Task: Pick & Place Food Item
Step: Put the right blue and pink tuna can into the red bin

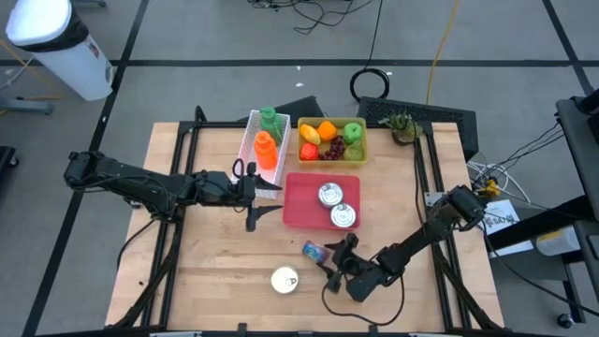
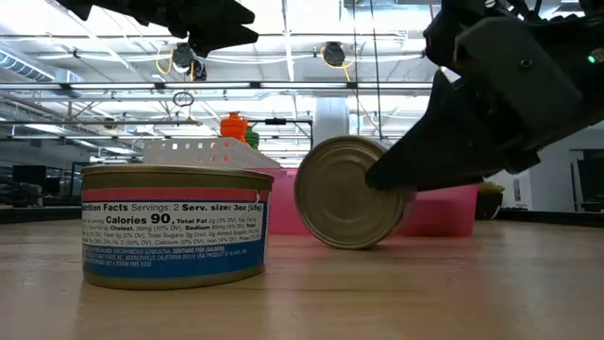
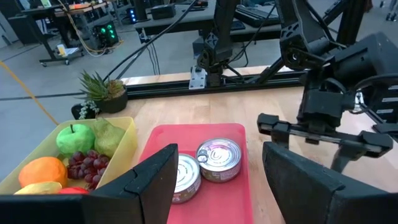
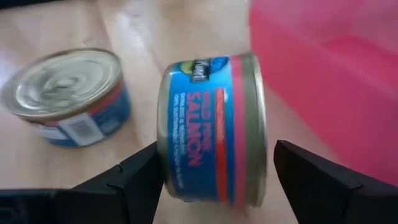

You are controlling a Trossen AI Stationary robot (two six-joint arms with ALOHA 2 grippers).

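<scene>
Salmon can [image 4: 208, 127] lies on its side on the table [image 1: 206, 271], just in front of the red tray [image 1: 304, 211], between the spread fingers of the right gripper [image 1: 335, 255], which do not clamp it. A second can [image 1: 284, 280] stands upright nearby on the bare wood, and two more cans [image 1: 337, 206] sit in the tray. Left gripper [image 1: 255, 192] hovers, fingers apart, beside the tray's left edge, near the fruit bin [image 1: 331, 140].
</scene>
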